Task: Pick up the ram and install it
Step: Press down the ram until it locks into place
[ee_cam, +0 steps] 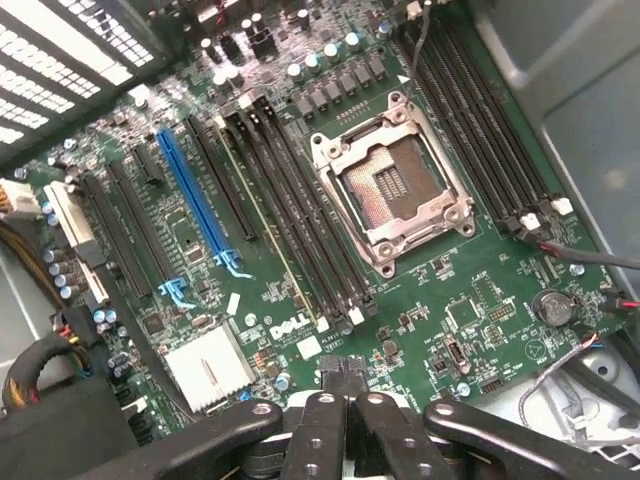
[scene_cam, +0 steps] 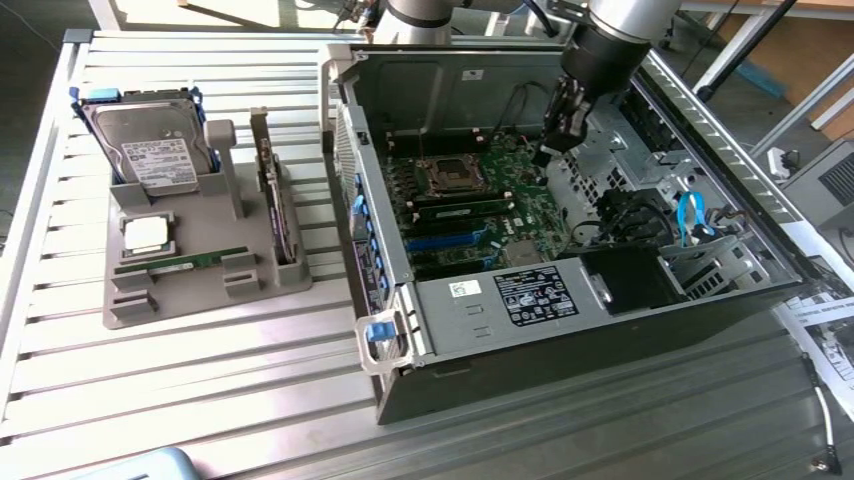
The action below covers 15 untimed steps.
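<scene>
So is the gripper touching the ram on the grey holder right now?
Apart. The exterior view shows the gripper inside the open computer case, above the motherboard, while the ram lies on the grey holder outside the case.

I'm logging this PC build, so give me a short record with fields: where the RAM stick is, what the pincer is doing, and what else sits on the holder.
ram: lying flat in the grey holder beside the case, ram untouched
pincer: shut, holding nothing, inside the open computer case above the motherboard
CPU socket: open and bare
holder also carries: hard drive, silver CPU chip, upright expansion card
</scene>
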### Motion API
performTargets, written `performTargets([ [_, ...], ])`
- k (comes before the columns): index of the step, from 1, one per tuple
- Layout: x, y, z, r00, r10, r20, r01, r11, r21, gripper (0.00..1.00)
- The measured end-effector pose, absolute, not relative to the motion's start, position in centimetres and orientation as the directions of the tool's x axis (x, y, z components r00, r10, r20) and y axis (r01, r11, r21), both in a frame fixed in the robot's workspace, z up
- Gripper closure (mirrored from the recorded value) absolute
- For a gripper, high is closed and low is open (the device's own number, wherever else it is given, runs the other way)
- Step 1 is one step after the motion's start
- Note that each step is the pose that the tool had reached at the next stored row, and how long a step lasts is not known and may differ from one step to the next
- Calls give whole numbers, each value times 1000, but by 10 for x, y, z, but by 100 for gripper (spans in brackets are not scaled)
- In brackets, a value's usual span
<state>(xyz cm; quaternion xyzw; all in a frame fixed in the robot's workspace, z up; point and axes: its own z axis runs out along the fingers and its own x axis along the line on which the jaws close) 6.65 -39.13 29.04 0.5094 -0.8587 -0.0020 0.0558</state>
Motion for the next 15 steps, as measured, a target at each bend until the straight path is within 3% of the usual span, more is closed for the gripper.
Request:
performTargets([
  [15, 67, -391, 290, -654, -751, 94, -749, 660, 60, 89],
])
